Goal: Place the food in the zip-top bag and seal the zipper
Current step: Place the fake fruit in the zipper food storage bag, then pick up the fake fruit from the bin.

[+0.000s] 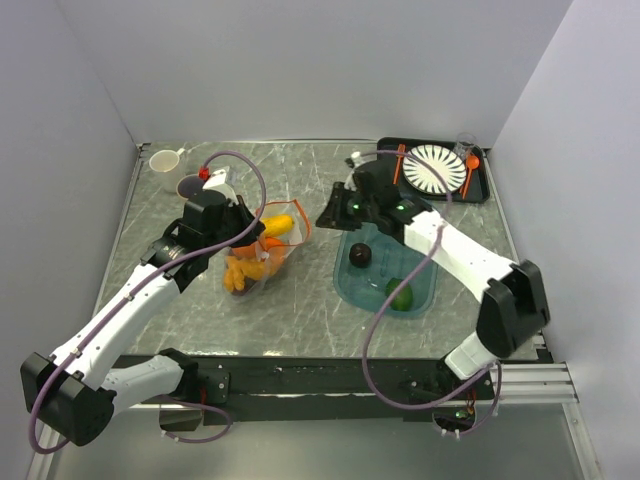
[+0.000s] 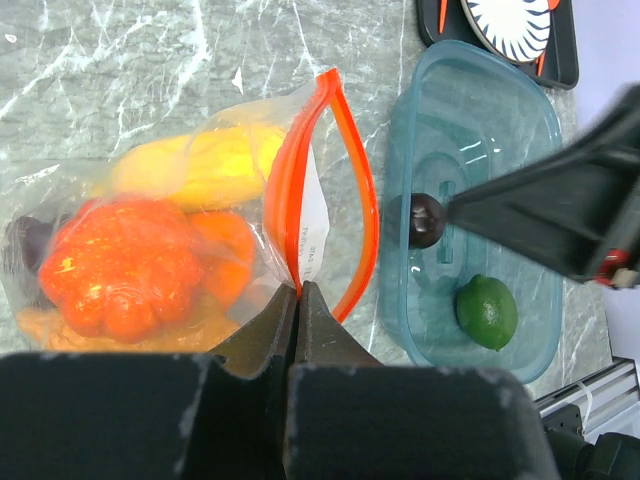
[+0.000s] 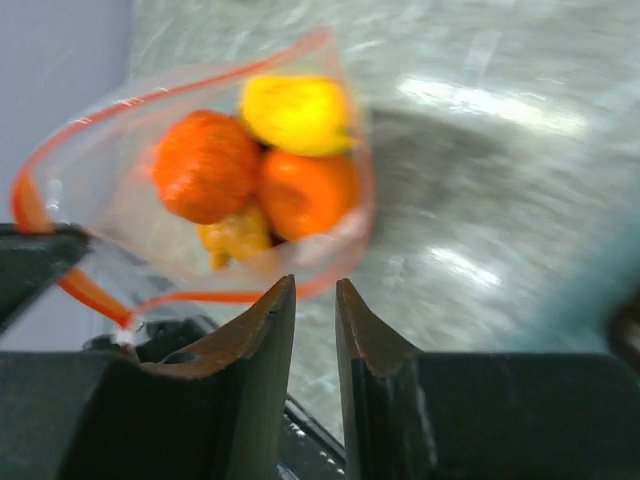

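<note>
The clear zip-top bag [image 1: 262, 252] lies left of centre, mouth open, with its orange-red zipper [image 2: 352, 190] looped apart. Inside it are an orange pumpkin [image 2: 125, 265], a yellow piece [image 2: 210, 165] and other orange food. My left gripper [image 2: 298, 290] is shut on the zipper strip at the bag's near corner. My right gripper [image 3: 315, 285] is narrowly open and empty, just in front of the bag's mouth [image 3: 200, 297]; in the top view it [image 1: 330, 211] hovers to the right of the bag. A dark purple fruit [image 1: 360, 256] and a green lime [image 1: 400, 296] lie in the teal tray [image 1: 420, 262].
A black tray [image 1: 487, 190] at the back right holds a striped plate [image 1: 433, 168], an orange fork and spoon and a clear glass. A white cup [image 1: 166, 160] and a dark cup [image 1: 189, 186] stand at the back left. Walls close in on three sides.
</note>
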### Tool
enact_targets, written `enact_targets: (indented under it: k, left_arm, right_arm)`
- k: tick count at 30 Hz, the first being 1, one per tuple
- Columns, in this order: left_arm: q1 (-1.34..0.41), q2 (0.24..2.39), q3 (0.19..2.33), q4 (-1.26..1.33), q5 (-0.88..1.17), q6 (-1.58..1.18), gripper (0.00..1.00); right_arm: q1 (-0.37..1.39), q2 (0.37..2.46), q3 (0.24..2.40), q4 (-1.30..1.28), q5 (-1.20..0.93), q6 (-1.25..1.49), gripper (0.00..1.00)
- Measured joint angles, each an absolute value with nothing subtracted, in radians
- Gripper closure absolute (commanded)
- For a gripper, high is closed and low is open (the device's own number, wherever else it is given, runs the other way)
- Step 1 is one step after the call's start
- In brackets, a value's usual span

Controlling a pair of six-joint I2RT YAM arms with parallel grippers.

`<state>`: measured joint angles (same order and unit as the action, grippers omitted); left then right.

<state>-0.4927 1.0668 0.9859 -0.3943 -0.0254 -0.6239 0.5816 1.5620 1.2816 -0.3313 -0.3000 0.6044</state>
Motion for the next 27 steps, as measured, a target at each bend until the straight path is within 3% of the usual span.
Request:
enact_targets:
  k: [9,11,12,27]
  left_arm:
    - [-0.493,1.067,0.980,-0.393,-0.024,-0.625,0.99]
    - [-0.493,1.067,0.980,-0.393,-0.023,-0.625,0.99]
    - [-0.493,1.067,0.980,-0.392,-0.023,-0.625,0.99]
    - [-0.493,1.062,0.968,-0.379,-0.023,-0.621,0.99]
  right_arm:
    - [0.476,1.352,1.135,-0.462,-0.097,0.602,0.12]
    - [0.446,1.330,1.114,-0.508,-0.047,0.600,0.08]
    - [0.435,1.322,1.105,-0.528,-0.024,0.599,0.00]
    - [0.423,1.155,0.859,-0.720,0.133,0.662,0.00]
